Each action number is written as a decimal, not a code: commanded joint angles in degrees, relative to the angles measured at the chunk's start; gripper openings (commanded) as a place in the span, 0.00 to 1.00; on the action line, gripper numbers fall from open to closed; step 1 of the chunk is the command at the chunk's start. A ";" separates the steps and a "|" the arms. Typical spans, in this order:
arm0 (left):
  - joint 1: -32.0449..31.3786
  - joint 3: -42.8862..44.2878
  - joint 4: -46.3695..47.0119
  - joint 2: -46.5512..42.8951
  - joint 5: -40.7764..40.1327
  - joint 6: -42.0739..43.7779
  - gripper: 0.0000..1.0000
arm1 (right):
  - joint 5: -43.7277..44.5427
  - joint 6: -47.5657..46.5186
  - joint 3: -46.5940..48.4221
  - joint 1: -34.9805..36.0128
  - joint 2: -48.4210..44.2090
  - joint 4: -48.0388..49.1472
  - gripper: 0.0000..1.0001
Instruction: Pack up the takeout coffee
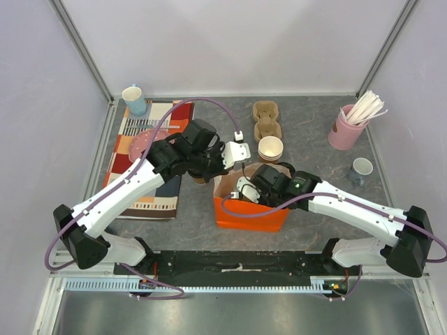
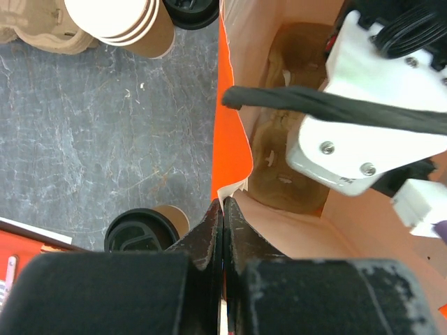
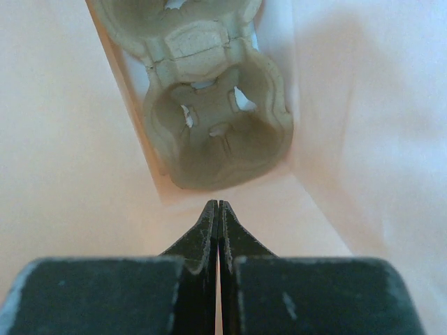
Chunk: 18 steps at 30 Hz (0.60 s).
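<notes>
My left gripper (image 2: 223, 204) pinches the bag (image 2: 230, 118) rim, right gripper (image 3: 218, 204) pressed together inside; a tug could tear it or topple the coffee (image 2: 136, 234).

Both arms are built alike: the left arm (image 1: 126, 192) and the right arm (image 1: 356, 209) wear long white shells, with chunky black joint housings behind each claw and black blocks at the end farthest from it. A thin purple cable (image 1: 209, 101) loops out from behind the left claw (image 2: 223, 209). A second purple cable (image 1: 241, 214) curls under the right claw (image 3: 218, 209). The fingers (image 3: 202, 230) are matte black wedges narrowing to thin tips, on squared black bodies flecked with pale scuffs. Just behind the right claw sits a rounded white bracket (image 2: 363, 84) with several silver screws (image 2: 326, 147), crossed by a black ribbed cable (image 2: 314, 101). Further back glows a small green light (image 1: 299, 183).
</notes>
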 commanded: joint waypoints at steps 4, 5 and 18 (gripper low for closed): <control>-0.06 1.29 1.23 1.21 2.76 6.93 0.02 | 0.37 4.85 1.27 1.16 -3.16 -3.11 0.00; 0.12 1.20 1.49 1.21 3.19 8.50 0.02 | 1.23 5.03 0.57 1.34 -2.73 -2.94 0.00; 0.65 5.07 1.85 4.47 4.26 7.47 0.02 | 1.42 4.94 -3.65 2.39 -6.59 -4.34 0.00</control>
